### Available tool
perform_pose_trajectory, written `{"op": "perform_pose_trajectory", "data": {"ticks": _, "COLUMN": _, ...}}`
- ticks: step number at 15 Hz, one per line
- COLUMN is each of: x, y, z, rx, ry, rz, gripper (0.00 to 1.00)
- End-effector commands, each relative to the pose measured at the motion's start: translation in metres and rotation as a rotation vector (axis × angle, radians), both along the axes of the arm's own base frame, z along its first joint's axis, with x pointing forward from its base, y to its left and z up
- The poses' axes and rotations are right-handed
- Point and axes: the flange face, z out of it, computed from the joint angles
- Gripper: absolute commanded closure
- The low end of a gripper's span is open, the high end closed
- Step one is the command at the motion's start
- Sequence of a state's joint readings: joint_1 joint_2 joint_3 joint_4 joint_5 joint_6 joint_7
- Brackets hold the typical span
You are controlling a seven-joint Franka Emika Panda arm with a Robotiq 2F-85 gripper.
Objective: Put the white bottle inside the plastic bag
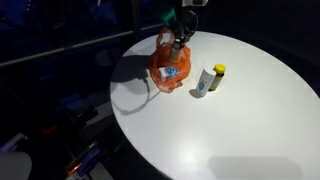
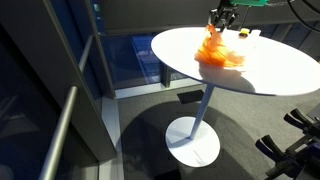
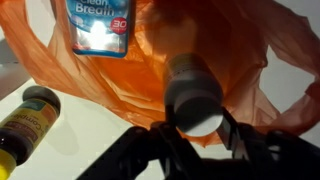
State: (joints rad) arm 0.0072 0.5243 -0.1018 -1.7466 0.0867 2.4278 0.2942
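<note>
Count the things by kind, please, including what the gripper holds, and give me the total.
Bottles: 3 (white bottle in the gripper, white bottle on the worktop, yellow-capped bottle)
Bags: 1 (orange bag)
Packets: 1 (blue packet)
Total: 5

1. Dim surroundings in both exterior views; brightness only on the white worktop, lit from above
2. Soft shadow of the plastic bag thrown leftward across the worktop; claw a dark smear
3. Low resolution, fine detail lost
4. In the wrist view, orange glow through the bag film, glare on the blue label, white bottle greyed and soft, claw in near-black silhouette, dull grey worktop at the right edge
</note>
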Motion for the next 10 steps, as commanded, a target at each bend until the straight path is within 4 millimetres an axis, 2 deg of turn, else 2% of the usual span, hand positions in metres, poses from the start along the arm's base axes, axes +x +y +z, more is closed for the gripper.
{"op": "perform_pose_trajectory", "data": {"ticks": 1, "x": 0.010, "y": 0.002, "z": -0.004, "rx": -0.024, "ry": -0.008, "rz": -0.016, "gripper": 0.81}}
{"op": "perform_pose_trajectory", "data": {"ticks": 4, "x": 0.011, "y": 0.001, "z": -0.008, "rx": -0.027, "ry": -0.002, "rz": -0.018, "gripper": 0.81}}
{"op": "perform_pose_trajectory", "data": {"ticks": 5, "x": 0.010, "y": 0.002, "z": -0.006, "rx": -0.026, "ry": -0.003, "rz": -0.016, "gripper": 0.31}}
{"op": "perform_pose_trajectory", "data": {"ticks": 6, "x": 0.009, "y": 0.002, "z": -0.003, "rx": -0.024, "ry": -0.004, "rz": -0.014, "gripper": 0.30}}
{"op": "perform_pose_trajectory", "data": {"ticks": 10, "x": -0.003, "y": -0.006, "z": 0.012, "rx": -0.014, "ry": 0.006, "rz": -0.030, "gripper": 0.01}}
